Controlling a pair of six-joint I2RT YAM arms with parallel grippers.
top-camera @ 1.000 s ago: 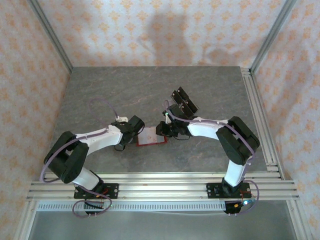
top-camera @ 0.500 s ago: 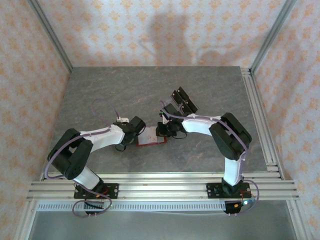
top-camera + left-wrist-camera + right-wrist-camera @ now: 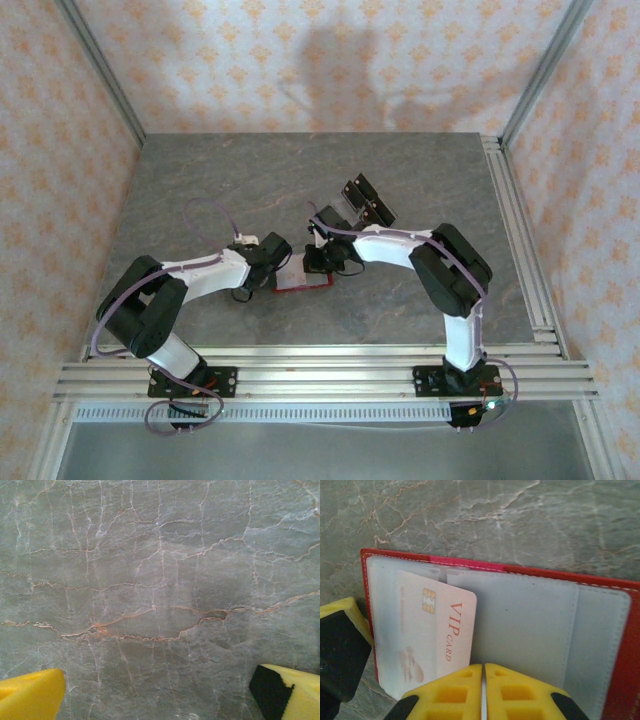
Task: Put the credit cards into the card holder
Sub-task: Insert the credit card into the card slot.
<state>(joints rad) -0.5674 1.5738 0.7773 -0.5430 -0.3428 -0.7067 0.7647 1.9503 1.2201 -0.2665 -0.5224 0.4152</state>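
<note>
Over the last second my right arm has swung left, still pinched shut, and the left elbow has edged in. The left fingers (image 3: 30, 697) stand spread wide over bare bench (image 3: 160, 580), holding nothing. Just beside them the card holder (image 3: 545, 630) lies open, with a credit card (image 3: 440, 630) slightly tilted in its left pocket. The right fingers (image 3: 450, 695) are closed and empty at the holder's near edge. I judge we're seating this card. Next comes a gentle nudge deeper, without shifting the holder.
</note>
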